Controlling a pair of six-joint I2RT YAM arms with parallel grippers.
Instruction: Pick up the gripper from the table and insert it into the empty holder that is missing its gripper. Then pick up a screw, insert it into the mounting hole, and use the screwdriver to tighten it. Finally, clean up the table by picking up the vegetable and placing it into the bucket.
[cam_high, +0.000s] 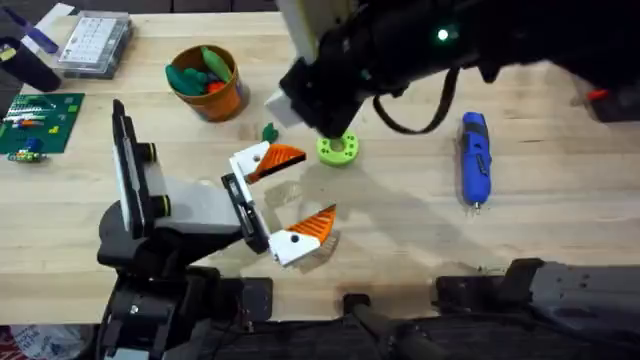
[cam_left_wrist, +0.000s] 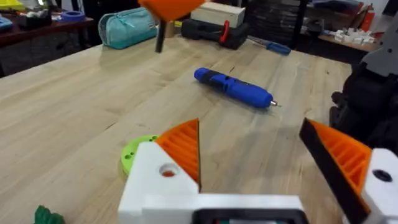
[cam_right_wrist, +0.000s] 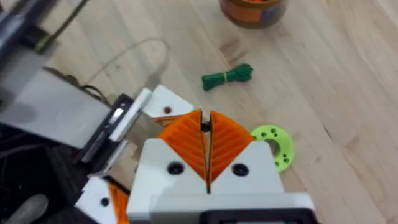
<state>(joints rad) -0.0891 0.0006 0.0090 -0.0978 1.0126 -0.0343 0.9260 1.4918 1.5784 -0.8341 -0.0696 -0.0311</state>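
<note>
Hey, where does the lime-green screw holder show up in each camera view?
Overhead: the screw holder lies on the table centre, under the right arm.
Left wrist: the screw holder shows partly, behind the near orange pad.
Right wrist: the screw holder lies beside the shut right tool.
Shared landmark: the vegetable nearby.

The small lime-green round plastic screw holder lies mid-table on the light wooden table (cam_high: 400, 230). Left of it sits the tiny dark-green leafy vegetable (cam_high: 269, 132), with the round orange bucket (cam_high: 207, 84) farther left behind. The slim blue screwdriver (cam_high: 474, 158) lies well right.
</note>
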